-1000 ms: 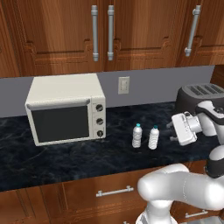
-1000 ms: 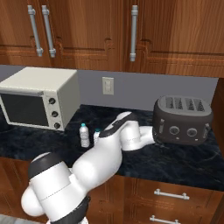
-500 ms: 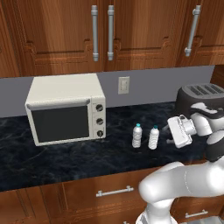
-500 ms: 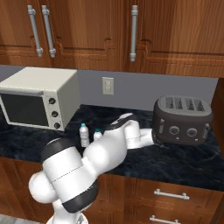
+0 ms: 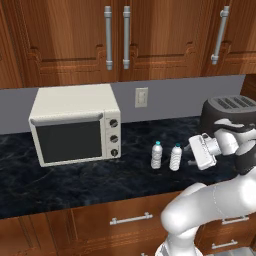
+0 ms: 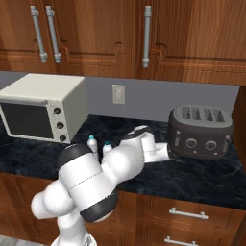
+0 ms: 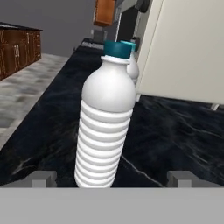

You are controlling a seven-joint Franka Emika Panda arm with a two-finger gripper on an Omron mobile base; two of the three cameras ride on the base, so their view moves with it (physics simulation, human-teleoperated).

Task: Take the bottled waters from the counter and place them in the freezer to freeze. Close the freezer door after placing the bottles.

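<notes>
Two bottled waters stand upright, side by side, on the black counter (image 5: pixel 75 190), right of the toaster oven (image 5: pixel 75 127). The gripper (image 7: pixel 111 178), jaws spread wide and holding nothing, is beside the nearer bottle (image 5: pixel 175 157), which stands just ahead of its fingertips (image 7: pixel 43 178); the farther bottle (image 5: pixel 157 154) stands just behind it.

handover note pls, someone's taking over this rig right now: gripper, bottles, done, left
Gripper: open, level with the nearer bottled water, tips still short of it, not closed on it.
Bottles: both upright on the counter, side by side, right of the toaster oven; second bottle is beyond the first.
Done: nothing placed yet.
Left: grasp each bottle, put both in the freezer, close its door.
</notes>
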